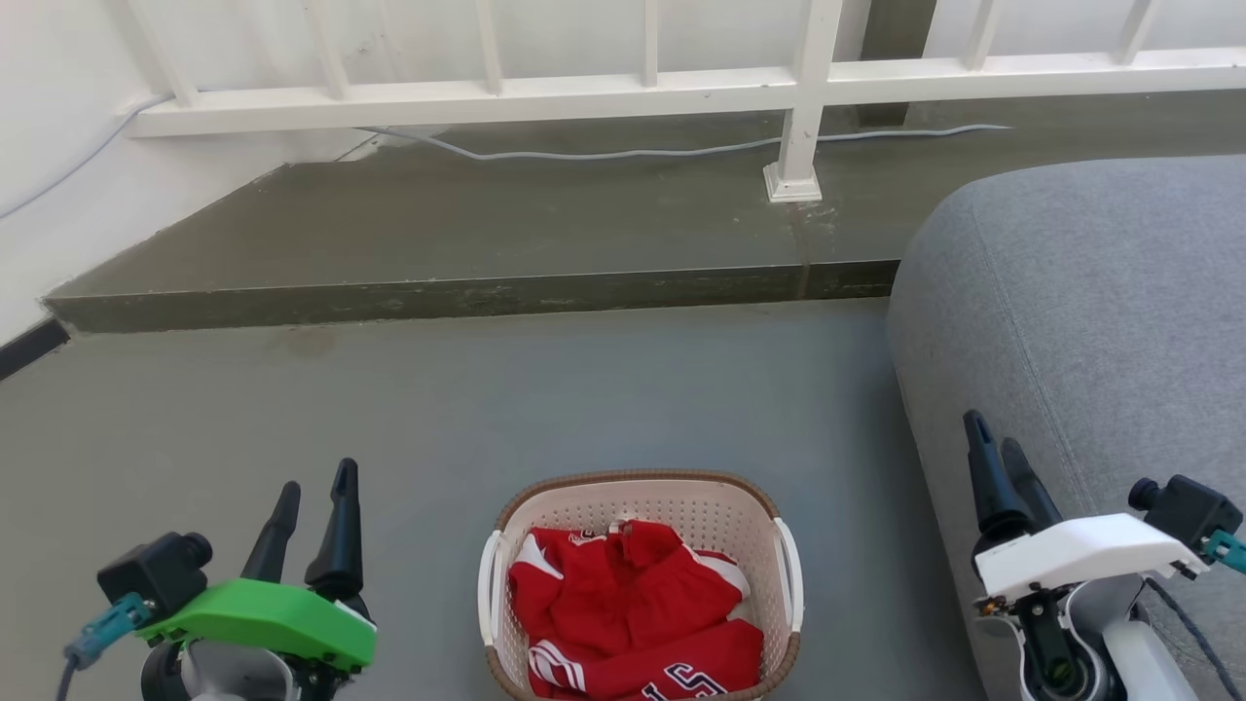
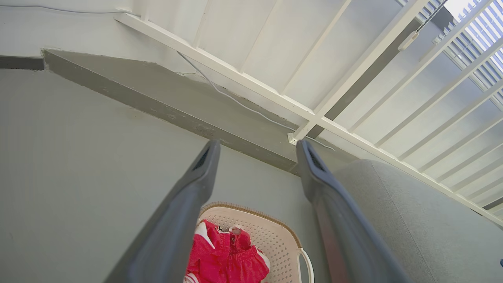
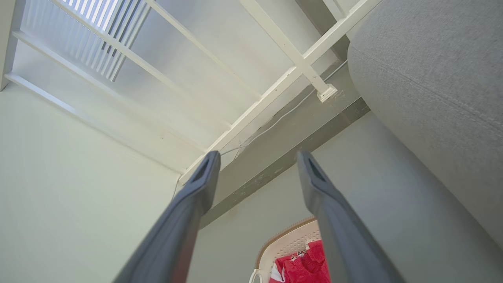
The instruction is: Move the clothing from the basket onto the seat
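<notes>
Filling perforated basket [image 1: 642, 504]: rumpled red clothing [image 1: 623, 596].

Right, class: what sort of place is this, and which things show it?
Likely a home balcony or sunroom: a white railing, a grey upholstered seat, and a basket of red clothing.

R gripper [image 3: 258, 157] jaws wide, clothing [image 3: 300, 269] in basket [image 3: 289, 240], seat [image 3: 432, 78] nearby

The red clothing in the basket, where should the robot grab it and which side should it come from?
Grip the raised, bunched fold near the middle of the clothing, coming straight down from above. The basket walls enclose the pile on every side, so a sideways approach is likely blocked, and the crumpled ridge offers something to pinch, unlike the flatter fabric around it.
</notes>
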You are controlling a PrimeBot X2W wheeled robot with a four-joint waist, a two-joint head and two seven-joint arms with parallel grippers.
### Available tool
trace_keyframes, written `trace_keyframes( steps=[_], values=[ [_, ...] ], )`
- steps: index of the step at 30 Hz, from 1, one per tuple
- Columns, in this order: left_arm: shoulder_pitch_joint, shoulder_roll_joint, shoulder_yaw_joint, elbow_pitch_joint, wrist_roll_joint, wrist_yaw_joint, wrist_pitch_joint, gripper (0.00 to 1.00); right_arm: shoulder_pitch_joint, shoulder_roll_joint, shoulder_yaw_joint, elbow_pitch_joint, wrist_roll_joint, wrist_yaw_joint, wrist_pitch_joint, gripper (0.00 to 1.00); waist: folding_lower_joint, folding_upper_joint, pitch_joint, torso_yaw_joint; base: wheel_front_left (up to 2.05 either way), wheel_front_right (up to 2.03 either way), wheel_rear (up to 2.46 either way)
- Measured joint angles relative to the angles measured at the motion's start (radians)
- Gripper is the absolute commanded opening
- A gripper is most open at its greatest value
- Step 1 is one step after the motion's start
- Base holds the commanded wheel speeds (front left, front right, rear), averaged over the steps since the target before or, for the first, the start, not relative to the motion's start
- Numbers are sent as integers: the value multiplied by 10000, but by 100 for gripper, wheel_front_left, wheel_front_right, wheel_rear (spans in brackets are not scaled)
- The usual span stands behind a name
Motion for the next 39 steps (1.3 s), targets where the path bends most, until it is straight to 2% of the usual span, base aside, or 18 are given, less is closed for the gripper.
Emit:
trace_keyframes(
  steps=[17, 24, 39],
  values=[
    [303, 92, -556, -384, 2428, 445, -556, 100, 150, -29, 589, -297, -2219, -332, -543, 100, 0, 0, -94, -30, 0, 0, 0],
    [419, 157, -775, -537, 3365, 554, -763, 100, 256, -61, 811, -445, -3225, -569, -771, 100, 0, 0, -162, -52, 0, 0, 0],
    [809, 268, -894, -926, 5402, 982, -1292, 100, 462, -104, 1267, -796, -5283, -857, -1260, 100, 0, 0, -304, -85, 0, 0, 0]
  ],
)
